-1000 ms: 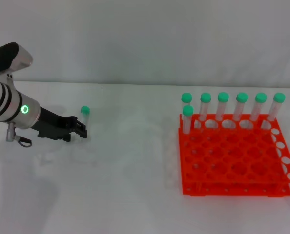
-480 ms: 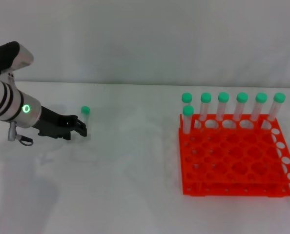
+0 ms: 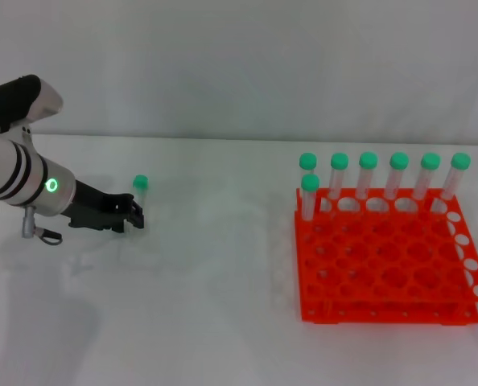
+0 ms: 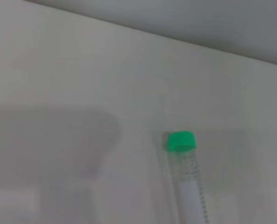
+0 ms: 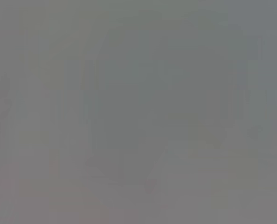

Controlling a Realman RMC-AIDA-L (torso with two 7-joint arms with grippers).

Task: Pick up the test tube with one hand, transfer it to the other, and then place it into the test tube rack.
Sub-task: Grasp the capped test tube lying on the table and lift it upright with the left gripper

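On the left of the white desk [image 3: 223, 322], the clear plastic green-capped test tube [image 3: 140, 193] lies just beyond the black many-fingered left end effector [image 3: 130, 214]. Its fingers are partly open. Closing around mid-barrel would probably grip best.

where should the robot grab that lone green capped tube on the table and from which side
Judging by its pose, grip the slender clear plastic tube with the green cap at its mid-body, below the cap. It lies flat, so come down from the robot's left, where the black left tool already sits beside it.
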